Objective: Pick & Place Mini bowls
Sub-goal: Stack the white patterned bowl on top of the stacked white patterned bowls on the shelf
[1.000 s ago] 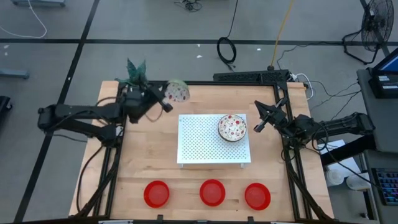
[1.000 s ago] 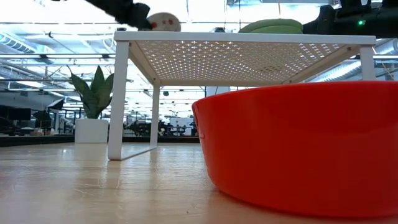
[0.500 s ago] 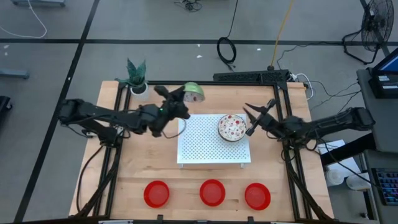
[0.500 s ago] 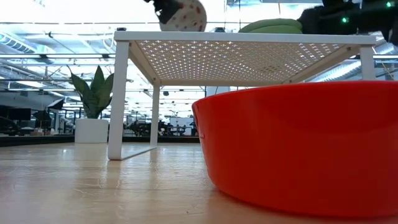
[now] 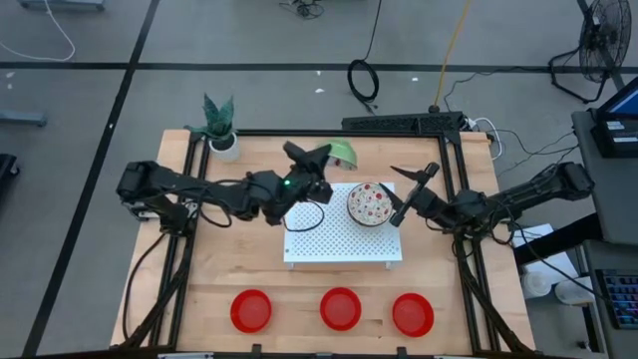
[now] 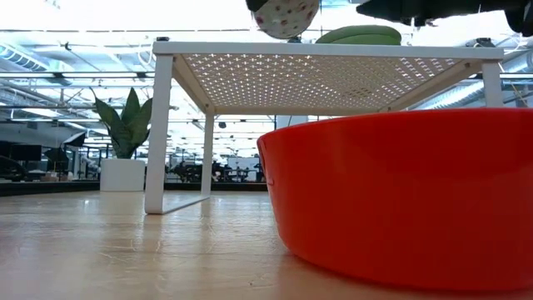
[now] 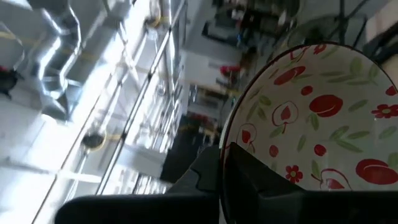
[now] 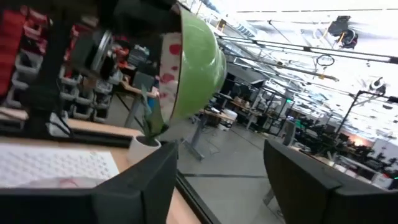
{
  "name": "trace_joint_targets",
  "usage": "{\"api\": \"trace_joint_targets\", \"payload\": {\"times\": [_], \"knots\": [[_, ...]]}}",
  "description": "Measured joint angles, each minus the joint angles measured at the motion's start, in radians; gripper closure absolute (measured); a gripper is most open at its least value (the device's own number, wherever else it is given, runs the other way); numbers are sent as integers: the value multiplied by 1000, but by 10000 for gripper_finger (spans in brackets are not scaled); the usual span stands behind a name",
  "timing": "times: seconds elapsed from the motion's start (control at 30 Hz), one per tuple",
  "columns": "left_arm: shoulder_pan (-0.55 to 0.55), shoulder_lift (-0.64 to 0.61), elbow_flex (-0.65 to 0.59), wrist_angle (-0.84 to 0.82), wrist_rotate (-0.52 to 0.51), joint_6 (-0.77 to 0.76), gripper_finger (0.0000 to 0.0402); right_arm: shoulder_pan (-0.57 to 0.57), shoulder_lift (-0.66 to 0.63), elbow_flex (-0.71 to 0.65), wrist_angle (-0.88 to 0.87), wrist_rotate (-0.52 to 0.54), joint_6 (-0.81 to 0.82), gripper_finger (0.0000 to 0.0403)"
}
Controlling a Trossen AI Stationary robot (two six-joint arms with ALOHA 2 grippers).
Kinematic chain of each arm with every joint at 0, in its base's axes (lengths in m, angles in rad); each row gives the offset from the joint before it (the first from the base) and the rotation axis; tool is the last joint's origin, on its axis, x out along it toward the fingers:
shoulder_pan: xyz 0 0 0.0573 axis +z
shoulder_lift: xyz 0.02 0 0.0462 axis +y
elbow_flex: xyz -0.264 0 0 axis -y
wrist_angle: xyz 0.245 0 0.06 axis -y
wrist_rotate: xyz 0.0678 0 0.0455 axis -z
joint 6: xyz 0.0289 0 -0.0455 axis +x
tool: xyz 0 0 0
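My left gripper (image 5: 319,162) is shut on a mini bowl (image 5: 342,154), green outside and white with red fruit inside (image 7: 323,118). It hangs above the far edge of the white perforated board (image 5: 329,234); the low view shows it (image 6: 285,15) over the board's top. A second patterned bowl (image 5: 371,202) sits on the board's right part. My right gripper (image 5: 404,191) stands open just right of that bowl, with nothing between its fingers (image 8: 143,180). Three red bowls (image 5: 340,308) rest in a row near the table's near edge. My left gripper holds the bowl by its rim (image 7: 225,163), one finger inside (image 7: 255,180) and one outside the wall. The fingers come from the table's left. The bowl is lifted clear of the board and tipped on its side, green outside toward the right arm (image 8: 196,59).
A white pot with a green plant (image 5: 221,138) stands at the far left corner. The board is a raised shelf on legs (image 6: 158,133). A red bowl (image 6: 408,200) fills the low view's right. Bare wood lies left of the board (image 5: 229,249).
My left gripper has carried the bowl from beside the plant toward the table's right, to above the board's far edge, and the bowl has turned further onto its side. My right gripper has opened and moved left toward the bowl on the board.
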Motion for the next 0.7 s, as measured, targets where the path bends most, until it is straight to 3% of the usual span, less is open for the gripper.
{"api": "trace_joint_targets", "payload": {"times": [0.2, 0.47, 0.7], "knots": [[-8, 30, 23, -7, 82, -2, 391, 44, 50, 42, -1, -1, -4, 166], [-12, 84, 101, -37, 119, -12, 391, 76, 141, 105, -1, 27, -30, 169], [-37, 106, 142, -54, 91, -26, 385, 60, 190, 156, 38, 82, -98, 172]]}}
